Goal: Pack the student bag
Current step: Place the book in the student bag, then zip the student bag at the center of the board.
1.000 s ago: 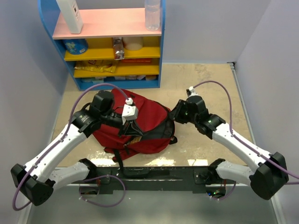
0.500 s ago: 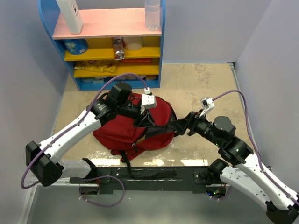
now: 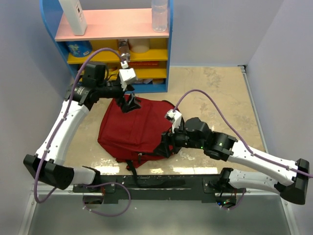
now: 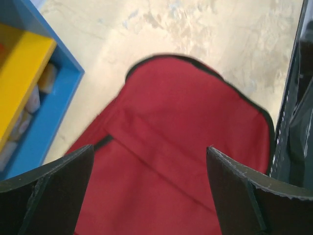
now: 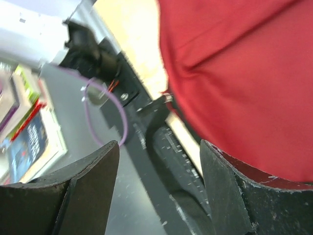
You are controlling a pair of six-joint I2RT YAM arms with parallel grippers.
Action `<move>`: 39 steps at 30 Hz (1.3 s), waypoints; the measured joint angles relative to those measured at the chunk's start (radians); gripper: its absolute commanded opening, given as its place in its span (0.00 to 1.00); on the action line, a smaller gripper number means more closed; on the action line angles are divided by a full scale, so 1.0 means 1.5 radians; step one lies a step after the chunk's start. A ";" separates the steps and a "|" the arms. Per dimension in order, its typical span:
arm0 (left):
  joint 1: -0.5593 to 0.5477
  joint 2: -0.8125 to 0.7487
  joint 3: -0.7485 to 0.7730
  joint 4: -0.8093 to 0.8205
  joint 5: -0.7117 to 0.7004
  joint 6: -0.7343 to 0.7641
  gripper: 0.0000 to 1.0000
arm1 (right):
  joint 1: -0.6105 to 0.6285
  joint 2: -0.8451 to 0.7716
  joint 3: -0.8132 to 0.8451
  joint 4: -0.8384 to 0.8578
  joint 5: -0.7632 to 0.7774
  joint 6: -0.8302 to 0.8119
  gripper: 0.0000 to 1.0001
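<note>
You pulled left gripper (image 3: 131, 104) back off student bag (image 3: 137, 129) toward shelf (image 3: 112, 24), jaws wide apart, holding nothing; you swung right gripper (image 3: 165, 146) to the bag's side away from shelf, jaws apart too; bag lay flat just before shelf.

The left arm (image 3: 68, 122) climbs from its base toward the far left, bends at the elbow and turns its wrist rightward; the left gripper (image 3: 130, 104) aims right and slightly down, jaws spread wide, its dark fingers (image 4: 49, 196) well apart in the wrist view; the right arm (image 3: 254, 157) lies low, stretched leftward along the near edge; the right gripper (image 3: 164, 146) aims left and slightly down, jaws likewise wide apart.
</note>
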 measured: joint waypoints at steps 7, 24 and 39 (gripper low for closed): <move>0.034 -0.106 -0.118 -0.107 0.045 0.137 1.00 | 0.031 0.110 0.064 -0.029 -0.011 0.038 0.68; 0.082 -0.253 -0.318 -0.064 0.085 0.208 0.99 | 0.047 0.310 0.081 -0.012 -0.106 0.304 0.56; 0.083 -0.292 -0.366 -0.040 0.092 0.232 0.99 | 0.101 0.367 0.129 0.010 0.036 0.440 0.45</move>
